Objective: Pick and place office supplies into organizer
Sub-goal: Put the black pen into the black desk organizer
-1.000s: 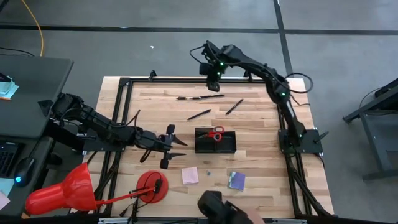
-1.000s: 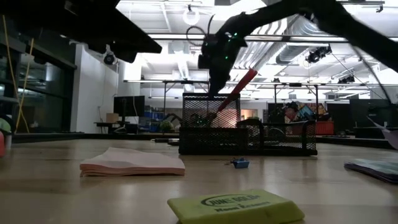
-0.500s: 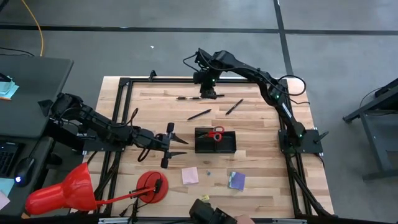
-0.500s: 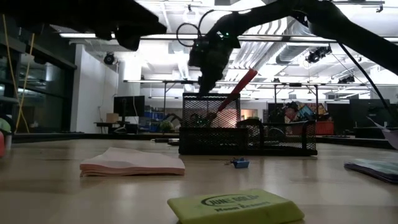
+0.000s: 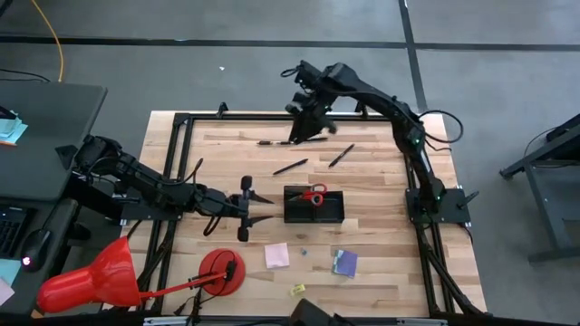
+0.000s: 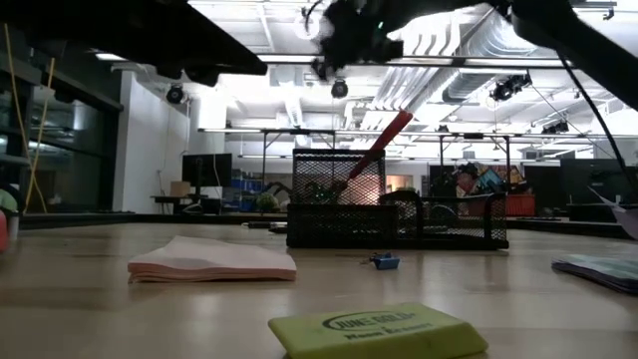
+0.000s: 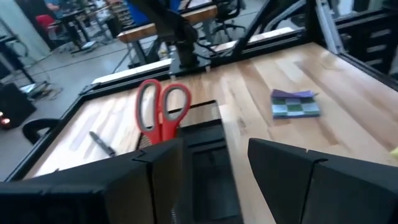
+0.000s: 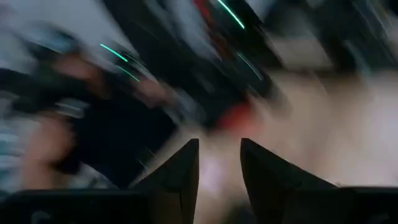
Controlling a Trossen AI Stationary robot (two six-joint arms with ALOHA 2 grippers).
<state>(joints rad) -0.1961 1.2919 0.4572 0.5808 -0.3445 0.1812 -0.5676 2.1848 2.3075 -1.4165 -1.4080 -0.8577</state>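
The black organizer (image 5: 314,205) stands mid-table with the red-handled scissors (image 5: 314,194) in it, their handles sticking up (image 7: 161,112). My left gripper (image 5: 263,210) is open just left of the organizer, with its fingers (image 7: 283,171) level and pointing at it. My right gripper (image 5: 300,129) hovers high over the far edge, above a dark pen (image 5: 274,142) that lies on the table. Its fingers (image 8: 186,168) stand apart with nothing between them. Two more pens (image 5: 291,167) (image 5: 341,156) lie flat behind the organizer.
Near the front edge lie a pink sticky pad (image 5: 277,255), a purple pad (image 5: 344,263), a tiny blue piece (image 5: 304,253) and a yellow piece (image 5: 296,290). At the front left are a red cone (image 5: 91,281) and a red disc (image 5: 220,270). Black frame rails (image 5: 177,172) run along the table's edges.
My right gripper has risen away from the pen at the far edge. It has swung from pointing down to nearly level, and the pen still lies on the table. The organizer and scissors have not moved.
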